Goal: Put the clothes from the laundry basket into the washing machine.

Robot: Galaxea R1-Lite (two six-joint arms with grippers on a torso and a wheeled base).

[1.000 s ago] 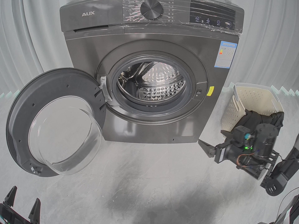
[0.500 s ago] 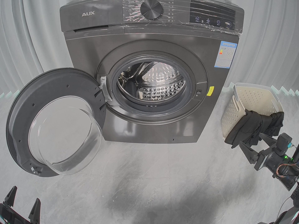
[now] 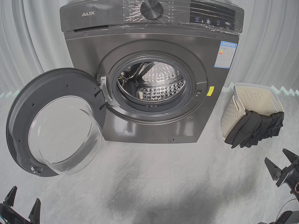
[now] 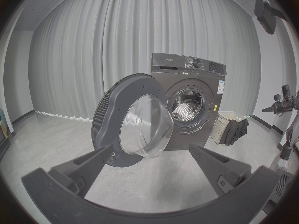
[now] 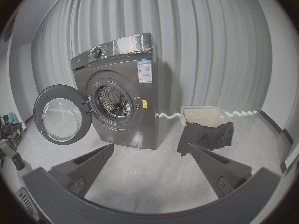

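A: Were we holding anything?
B: No; our right gripper (image 3: 277, 156) and left gripper (image 3: 25, 195) gaped wide, empty. The clothes (image 3: 253, 128) draped the laundry basket (image 3: 249, 92) rim beside the washing machine (image 3: 93, 47); we judged pinching the thick fold best.

Right gripper (image 3: 275, 155) has backed off from the laundry basket (image 3: 236, 109). 1.0 s ago it sat across the basket's front, wrist blocking most of the clothes (image 3: 253, 128), fingertips pointing away from the basket on its washer side. 0.5 s ago it was just below the hanging clothes, near their lower edge. Now it's well clear of the basket, further toward the robot on its right. Dark clothes draped over the basket's front rim are fully exposed now.
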